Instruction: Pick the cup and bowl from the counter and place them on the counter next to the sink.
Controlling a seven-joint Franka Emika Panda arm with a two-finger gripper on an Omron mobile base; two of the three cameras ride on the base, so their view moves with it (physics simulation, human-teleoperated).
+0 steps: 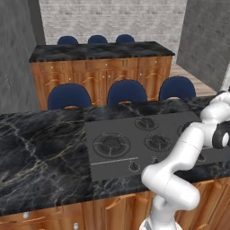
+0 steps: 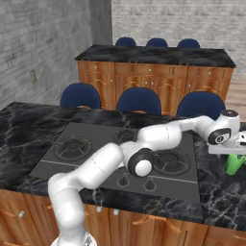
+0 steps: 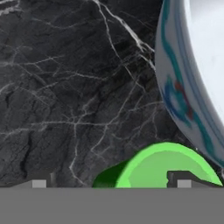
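The bright green cup [image 3: 153, 168] stands on the black marble counter [image 3: 65, 87] at the bottom of the hand view, its mouth facing the camera. Close beside it stands the white bowl [image 3: 192, 78] with its blue pattern, cut off by the right edge. My gripper [image 3: 111, 183] is open just above the cup: one fingertip [image 3: 183, 181] sits over the cup's opening, the other is well off to the left over bare counter. In the right base view the gripper [image 2: 232, 154] hangs right of the stovetop, directly over the cup [image 2: 234, 166]. The sink is out of view.
A dark grey four-burner stovetop [image 2: 120, 153] is set into the counter left of the hand, and my arm stretches across it. Blue chairs [image 2: 139, 102] line the far side of the counter. A second marble counter [image 2: 158, 55] stands further back.
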